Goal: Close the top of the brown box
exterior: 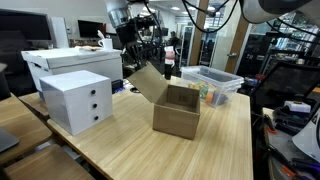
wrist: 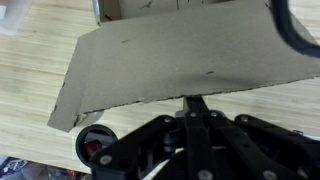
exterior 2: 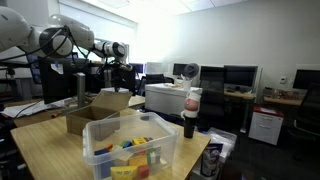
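We see the brown box (exterior: 178,112) near the middle of the pale wood-grain table (exterior: 130,150), open at the top. It's a plain matte cardboard cube w/ crisp creased edges and a shadowed interior. One top flap (exterior: 148,82) stands tilted up and outward on the side toward the white drawer unit (exterior: 75,100). That unit is smooth and boxy w/ three drawer fronts and small round knobs, and it sits near the box but apart from it. On the box's other side, further back, a clear plastic bin (exterior: 225,84) holds bright mixed-colour toy blocks.

The gripper (exterior: 135,62) hangs at the raised flap's upper edge in an exterior view, on a dark arm coming down from above. In the wrist view the flap fills the upper frame as a flat brown sheet w/ a rough, fibrous cut edge and a few small dark specks, wood grain showing around it. Below it the gripper's black linkages narrow into one slim stem, so the fingers look pressed together w/ nothing between them, tips right at the flap's edge. Whether they actually touch the cardboard, we can't tell.
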{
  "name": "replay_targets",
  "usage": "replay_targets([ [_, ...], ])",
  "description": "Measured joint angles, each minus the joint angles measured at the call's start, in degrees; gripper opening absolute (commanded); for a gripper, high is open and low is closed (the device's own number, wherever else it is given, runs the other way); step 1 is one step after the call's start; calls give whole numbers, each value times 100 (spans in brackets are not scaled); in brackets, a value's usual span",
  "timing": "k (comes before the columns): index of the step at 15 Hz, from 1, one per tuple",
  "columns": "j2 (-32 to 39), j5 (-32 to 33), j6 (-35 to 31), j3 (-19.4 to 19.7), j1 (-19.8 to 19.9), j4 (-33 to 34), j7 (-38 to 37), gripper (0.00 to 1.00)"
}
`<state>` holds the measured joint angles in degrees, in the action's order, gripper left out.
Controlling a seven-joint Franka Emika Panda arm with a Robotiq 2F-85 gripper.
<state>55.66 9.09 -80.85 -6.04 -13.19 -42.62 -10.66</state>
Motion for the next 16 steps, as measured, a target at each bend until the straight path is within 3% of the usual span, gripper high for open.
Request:
replay_targets([
  [9, -323, -129, 11, -14, 43, -427, -623, 3],
  [16, -975, -432, -211, -26, 169, -1609, -1067, 4],
])
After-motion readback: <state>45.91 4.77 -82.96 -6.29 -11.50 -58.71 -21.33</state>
